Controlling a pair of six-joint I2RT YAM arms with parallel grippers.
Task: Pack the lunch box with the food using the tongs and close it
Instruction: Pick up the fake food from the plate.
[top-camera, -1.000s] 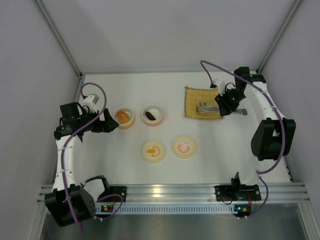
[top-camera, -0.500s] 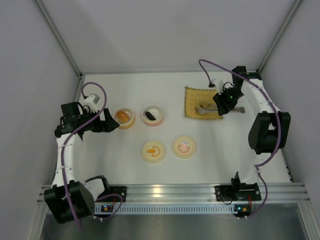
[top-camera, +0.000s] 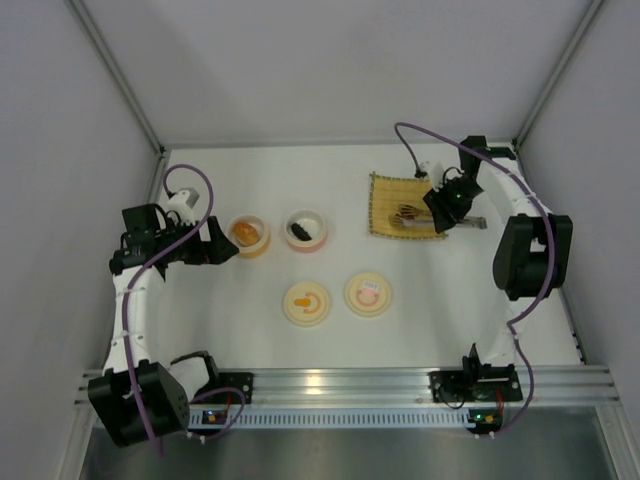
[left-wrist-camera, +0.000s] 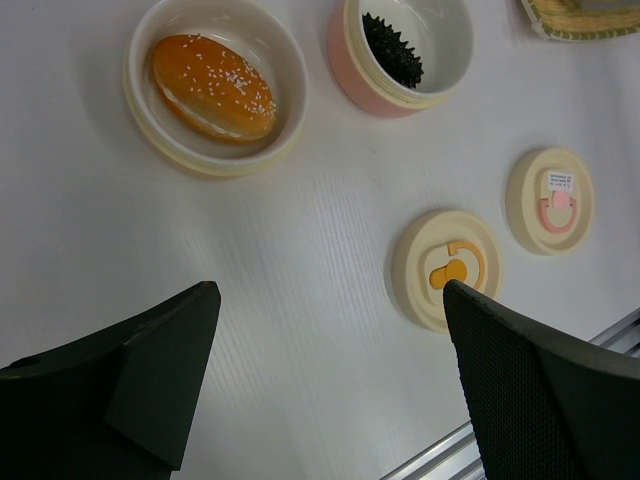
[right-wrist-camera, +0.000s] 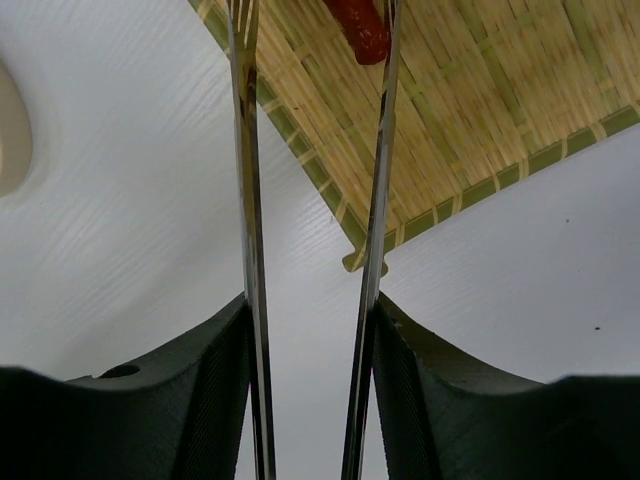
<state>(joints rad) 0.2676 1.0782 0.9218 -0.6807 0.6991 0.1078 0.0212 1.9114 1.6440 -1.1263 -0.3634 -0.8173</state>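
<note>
Right jaws clamped on both arms of the tongs (right-wrist-camera: 247, 200). Right gripper (right-wrist-camera: 312, 335) over the mat (right-wrist-camera: 470, 110), toward the table's (top-camera: 430, 320) far right corner. Red piece (right-wrist-camera: 362, 25) between the tong arms, over the mat; lifted or not, cannot tell.

Left jaws wide apart. Left gripper (left-wrist-camera: 330, 300) at the left edge, near the bun (left-wrist-camera: 213, 87) in a cream bowl (left-wrist-camera: 135, 100). Black piece (left-wrist-camera: 392, 52) in the pink bowl (left-wrist-camera: 350, 78) just beside.
</note>
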